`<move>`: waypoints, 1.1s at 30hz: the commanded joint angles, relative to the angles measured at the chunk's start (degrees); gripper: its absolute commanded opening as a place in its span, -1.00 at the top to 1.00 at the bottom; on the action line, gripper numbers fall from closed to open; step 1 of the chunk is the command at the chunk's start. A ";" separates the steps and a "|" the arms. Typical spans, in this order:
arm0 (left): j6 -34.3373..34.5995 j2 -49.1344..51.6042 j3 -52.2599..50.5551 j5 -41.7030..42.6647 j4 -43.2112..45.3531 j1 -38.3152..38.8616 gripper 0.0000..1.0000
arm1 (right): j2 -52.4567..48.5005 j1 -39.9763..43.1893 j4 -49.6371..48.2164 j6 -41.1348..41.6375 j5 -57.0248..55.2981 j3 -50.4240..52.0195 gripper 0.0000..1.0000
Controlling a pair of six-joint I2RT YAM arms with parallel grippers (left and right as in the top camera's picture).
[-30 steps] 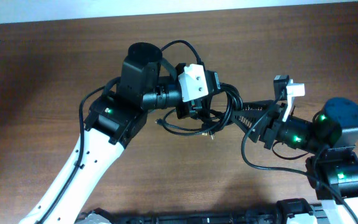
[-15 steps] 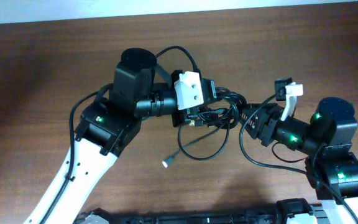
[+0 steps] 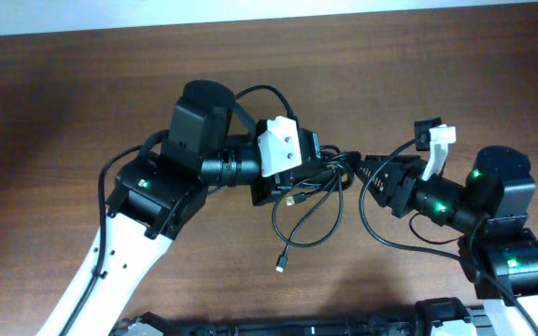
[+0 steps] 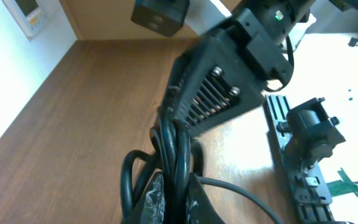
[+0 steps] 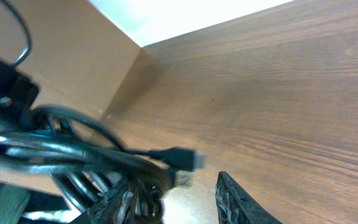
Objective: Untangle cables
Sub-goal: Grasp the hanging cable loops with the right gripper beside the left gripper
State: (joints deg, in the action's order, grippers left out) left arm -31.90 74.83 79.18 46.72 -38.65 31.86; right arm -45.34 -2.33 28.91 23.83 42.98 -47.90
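Observation:
The cables [image 3: 325, 177] are thin black cords bunched between my two grippers, above the brown table. One loose loop trails down toward the front and ends in a small plug [image 3: 281, 266]. My left gripper [image 3: 290, 187] is shut on the bunch. In the left wrist view, the cords [image 4: 173, 146] run up from between its fingers [image 4: 178, 190]. My right gripper [image 3: 367, 173] touches the bunch from the right. In the right wrist view its fingers [image 5: 179, 199] stand apart, with cords [image 5: 73, 155] draped by the left finger and a black plug [image 5: 182, 158] sticking out.
The brown wooden table [image 3: 63, 112] reaches to a pale wall at the back. Thicker black arm wires loop near the right arm [image 3: 381, 238]. A black rail [image 3: 344, 327] runs along the front edge.
A cable end has slipped out of the bunch and dropped toward the front; its loop hangs longer. My left gripper has shifted slightly left and the right gripper has barely moved beside the bunch.

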 commanded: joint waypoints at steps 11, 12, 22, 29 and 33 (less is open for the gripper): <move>4.33 -2.58 0.59 -16.24 -0.20 0.50 1.00 | 1.81 0.48 -0.55 -5.46 -0.35 -0.44 0.06; 5.64 -2.60 0.59 -18.18 0.20 0.50 1.00 | 2.29 0.48 -0.52 -6.80 0.81 -0.44 0.02; 17.00 -2.54 0.59 -21.03 9.73 0.52 1.00 | 4.17 0.48 1.14 -13.11 4.15 -0.44 -0.15; 16.85 -2.54 0.59 -14.60 11.65 1.64 1.00 | 4.17 0.48 0.87 -12.94 3.28 -0.44 -0.15; 16.87 -2.56 0.59 -14.29 11.63 1.66 1.00 | 4.17 0.50 0.92 -11.47 -0.17 -0.44 -0.15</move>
State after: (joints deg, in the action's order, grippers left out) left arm -16.21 73.54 79.15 30.11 -27.55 33.36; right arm -41.50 -2.22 30.00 11.77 45.67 -47.90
